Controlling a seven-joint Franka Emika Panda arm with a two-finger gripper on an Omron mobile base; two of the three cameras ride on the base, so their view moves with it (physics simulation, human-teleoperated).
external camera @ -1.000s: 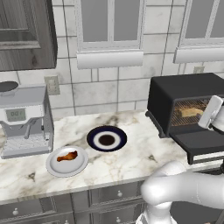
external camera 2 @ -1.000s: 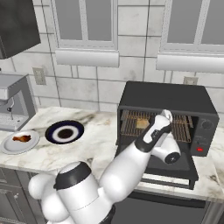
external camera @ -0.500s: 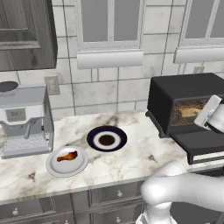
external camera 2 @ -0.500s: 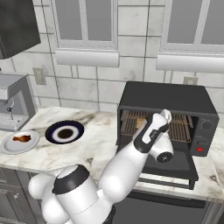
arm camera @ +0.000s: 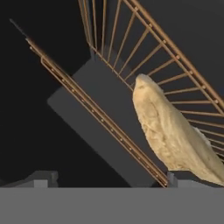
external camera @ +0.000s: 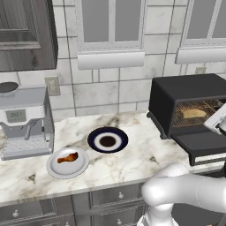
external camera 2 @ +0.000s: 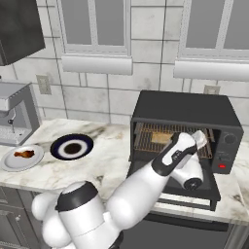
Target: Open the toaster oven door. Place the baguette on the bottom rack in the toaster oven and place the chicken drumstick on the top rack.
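Note:
The black toaster oven (external camera: 185,88) (external camera 2: 185,104) stands on the counter's right end, with the toaster oven door (external camera: 205,143) (external camera 2: 139,168) folded down flat. Inside, the tan baguette (external camera: 194,113) (external camera 2: 160,137) (arm camera: 175,131) lies on a wire rack, apparently the bottom rack (arm camera: 183,65); the top rack cannot be told apart with certainty. My gripper (external camera 2: 200,137) (arm camera: 109,181) is open and empty just in front of the oven mouth, a short way from the baguette. The chicken drumstick (external camera: 67,157) (external camera 2: 23,154) rests on a grey plate (external camera: 55,167) at the counter's left.
A dark blue plate (external camera: 95,137) (external camera 2: 72,147) lies mid-counter between the drumstick plate and the oven. A silver coffee machine (external camera: 24,121) (external camera 2: 14,119) stands far left. The lowered door juts toward the counter's front edge, with my arm above it.
My open hand has moved a little toward the oven opening, lower and to the right. The baguette stays on its rack.

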